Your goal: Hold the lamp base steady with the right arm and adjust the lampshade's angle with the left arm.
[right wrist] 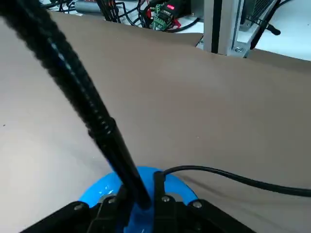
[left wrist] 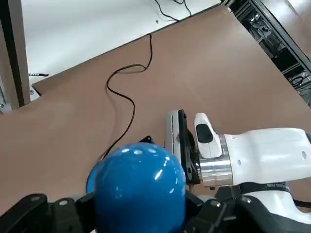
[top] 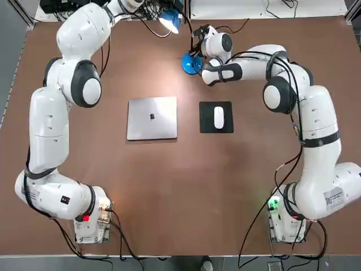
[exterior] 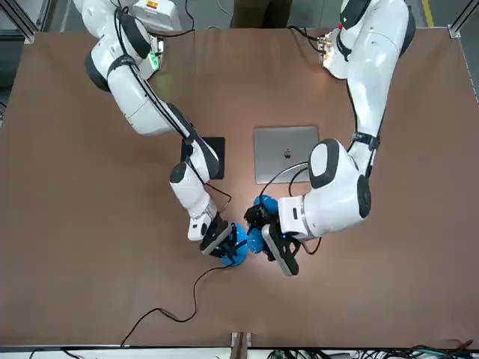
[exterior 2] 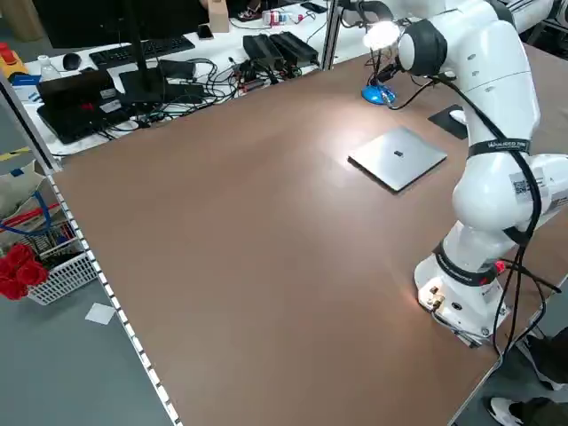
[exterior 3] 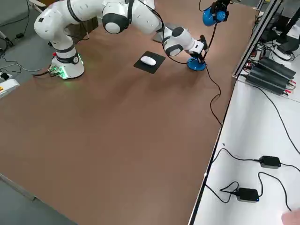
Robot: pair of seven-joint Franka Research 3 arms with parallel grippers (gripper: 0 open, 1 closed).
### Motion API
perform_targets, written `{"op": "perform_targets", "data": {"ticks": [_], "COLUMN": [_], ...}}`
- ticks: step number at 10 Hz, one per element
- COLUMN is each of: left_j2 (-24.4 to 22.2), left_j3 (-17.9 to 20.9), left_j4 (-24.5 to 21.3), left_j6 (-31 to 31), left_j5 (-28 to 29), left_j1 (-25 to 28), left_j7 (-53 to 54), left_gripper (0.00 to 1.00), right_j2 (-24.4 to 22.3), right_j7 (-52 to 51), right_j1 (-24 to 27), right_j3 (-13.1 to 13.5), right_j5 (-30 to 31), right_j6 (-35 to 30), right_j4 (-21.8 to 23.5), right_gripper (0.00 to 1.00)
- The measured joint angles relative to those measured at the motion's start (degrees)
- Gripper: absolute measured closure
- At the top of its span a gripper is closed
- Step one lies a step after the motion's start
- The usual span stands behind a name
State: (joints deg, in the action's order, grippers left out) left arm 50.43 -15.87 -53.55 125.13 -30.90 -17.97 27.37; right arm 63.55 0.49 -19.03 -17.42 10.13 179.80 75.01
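Gripping the neck just above the lamp base (top: pixel 192 64), the right gripper (right wrist: pixel 143 191) is at the upper middle of the top view, its fingers closed. The left gripper (left wrist: pixel 141 208) has its fingers closed on the blue lampshade (left wrist: pixel 138 187), at the top view's upper middle, left of the base. The table (top: pixel 152 209) is brown; a silver laptop (top: pixel 152 118) lies mid-frame, with a white mouse (top: pixel 219 117) on a black pad (top: pixel 228 127) to its right. In the left side view, a white desk (exterior 2: pixel 240 40) with a keyboard (exterior 2: pixel 142 52) and tangled cables fills the upper left, and the shade glows; the front view instead shows a person's legs (exterior: pixel 260 13) at the top edge.
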Motion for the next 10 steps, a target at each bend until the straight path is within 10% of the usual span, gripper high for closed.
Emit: {"op": "perform_targets", "data": {"ticks": [10], "left_j2": [0.0], "left_j3": [-0.4], "left_j4": [-1.3], "left_j6": [5.5], "left_j5": [-0.3], "left_j1": [-0.9], "left_j7": [-3.4], "left_gripper": [0.59], "right_j2": [0.0], "right_j7": [0.0], "right_j1": [0.0], "right_j3": [0.3], "right_j5": [0.0], "right_j6": [0.2], "right_j4": [0.0], "right_gripper": [0.77]}}
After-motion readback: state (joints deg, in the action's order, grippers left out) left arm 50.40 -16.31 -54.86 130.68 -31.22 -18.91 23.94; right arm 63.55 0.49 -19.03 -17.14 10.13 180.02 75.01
